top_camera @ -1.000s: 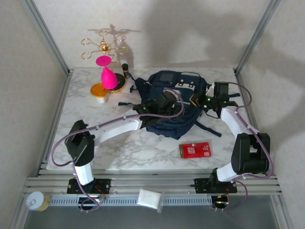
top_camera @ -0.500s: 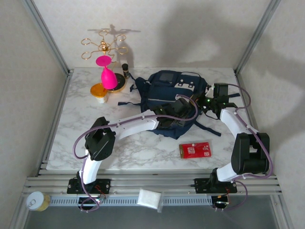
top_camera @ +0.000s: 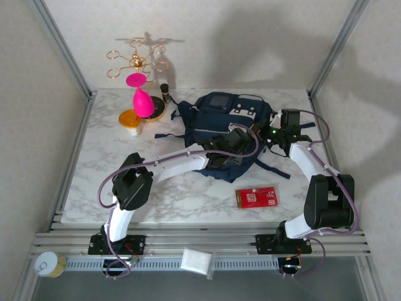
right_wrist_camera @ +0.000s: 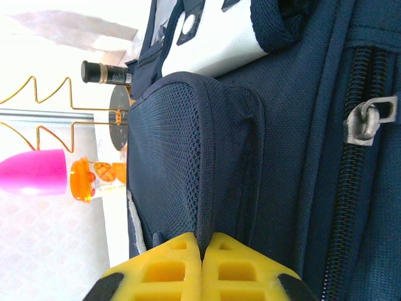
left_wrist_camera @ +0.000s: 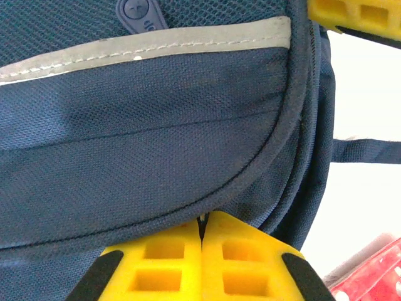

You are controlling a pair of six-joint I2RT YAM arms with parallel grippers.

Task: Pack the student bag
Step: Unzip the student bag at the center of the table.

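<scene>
card (top_camera: 257,197) red, near edge | left gripper (left_wrist_camera: 202,221) clenched at front piping | bag (top_camera: 216,120) mid-table, navy mesh, grey stripe, white patch, metal zip pull, dark straps | right gripper (right_wrist_camera: 202,243) pinching bag's side seam | pink cup (top_camera: 141,100) far left

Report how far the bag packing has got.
Done: nothing visibly packed. In hand: left gripper and right gripper are both shut on fabric edges of the bag. To do: the red packet lies on the table beside the bag, outside it.
</scene>
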